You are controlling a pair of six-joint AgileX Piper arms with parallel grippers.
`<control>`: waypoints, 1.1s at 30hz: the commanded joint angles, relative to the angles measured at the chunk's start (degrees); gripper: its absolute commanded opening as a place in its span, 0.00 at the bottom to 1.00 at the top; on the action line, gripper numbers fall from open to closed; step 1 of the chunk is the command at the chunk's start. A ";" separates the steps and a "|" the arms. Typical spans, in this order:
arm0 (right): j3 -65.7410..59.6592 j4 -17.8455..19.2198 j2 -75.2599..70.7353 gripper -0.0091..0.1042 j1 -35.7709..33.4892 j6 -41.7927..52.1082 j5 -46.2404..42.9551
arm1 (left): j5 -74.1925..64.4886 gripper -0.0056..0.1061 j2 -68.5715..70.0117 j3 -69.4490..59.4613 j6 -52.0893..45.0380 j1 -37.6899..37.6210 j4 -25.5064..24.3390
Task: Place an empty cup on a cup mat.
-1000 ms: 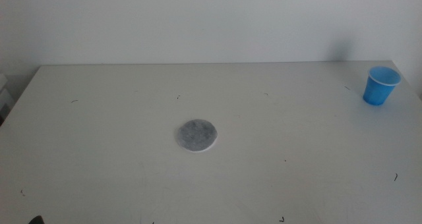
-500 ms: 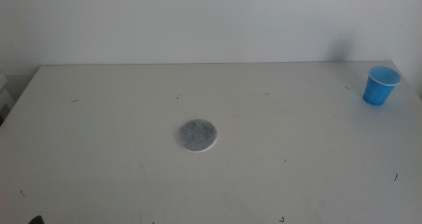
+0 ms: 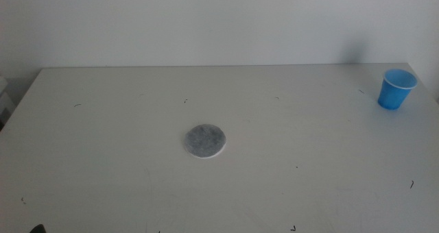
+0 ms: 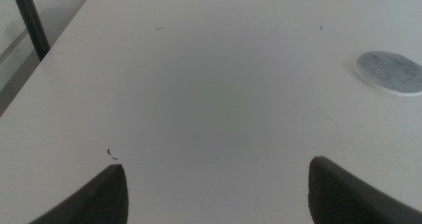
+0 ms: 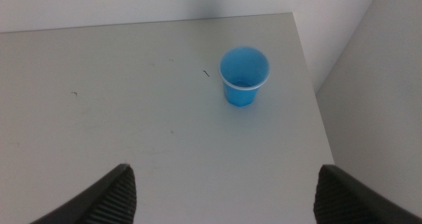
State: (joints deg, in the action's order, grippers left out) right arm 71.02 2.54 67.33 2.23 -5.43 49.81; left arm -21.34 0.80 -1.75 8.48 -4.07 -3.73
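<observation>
The cup point(image 3: 396, 89) stood upright far right of the cup mat point(image 3: 204, 141) on the bench point(image 3: 110, 164). The right gripper point(image 5: 221, 194), released and empty, should descend straddling the cup; the left gripper point(image 4: 214, 191) waited released.

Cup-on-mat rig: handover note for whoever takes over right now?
Left gripper: open, empty, above bare table, waiting.
Right gripper: open, empty, short of the cup.
Small bright blue plastic cup: upright, empty, near the white table's far right corner.
Round speckled grey cup mat with white edge: mid-table, nothing on it.
Done: nothing yet.
Left: right gripper grasps cup, carries it over, sets it on the mat.
</observation>
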 commanded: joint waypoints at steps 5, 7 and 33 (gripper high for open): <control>17.93 2.69 12.07 0.79 0.42 -1.66 7.13 | 3.84 0.99 0.15 0.34 0.62 0.06 -0.02; 22.13 2.48 15.97 0.79 0.42 -1.19 9.46 | 3.84 0.99 0.15 0.34 0.62 0.06 -0.02; 53.47 2.27 51.34 0.77 7.27 -0.62 15.10 | 3.84 0.99 0.15 0.34 0.62 0.06 -0.02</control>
State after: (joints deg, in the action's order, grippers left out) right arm 121.84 4.05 120.74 8.85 -6.74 66.70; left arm -21.34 0.80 -1.75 8.48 -4.07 -3.73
